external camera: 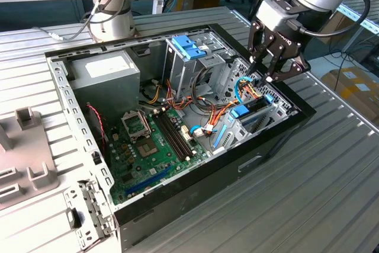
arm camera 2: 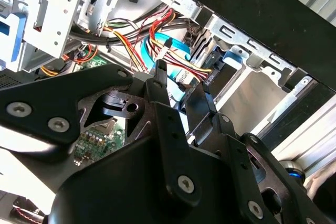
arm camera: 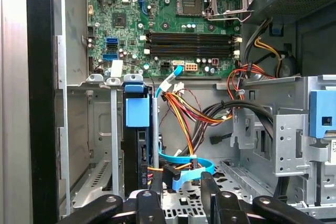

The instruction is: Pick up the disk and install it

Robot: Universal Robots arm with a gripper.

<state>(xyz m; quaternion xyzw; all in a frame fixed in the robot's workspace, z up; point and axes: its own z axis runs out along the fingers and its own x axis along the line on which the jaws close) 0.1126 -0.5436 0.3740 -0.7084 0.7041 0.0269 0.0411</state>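
Where the claw [external camera: 265,69] hovers, disk [external camera: 251,114] below.

Ribbed metal table [external camera: 331,164] — open computer case [external camera: 177,199] lying on it, grey fixture [external camera: 23,152] beside.

Bright, even light across the exterior view, with soft sheen on the ribbed bench [external camera: 331,164] and the case [external camera: 177,194] interior clear and sharp. In the second wrist view the gripper [arm camera 2: 181,85] looms dark and soft-edged close up, while white glare washes the corner beneath it. The motherboard [arm camera: 168,24] is crisp in the first wrist view.
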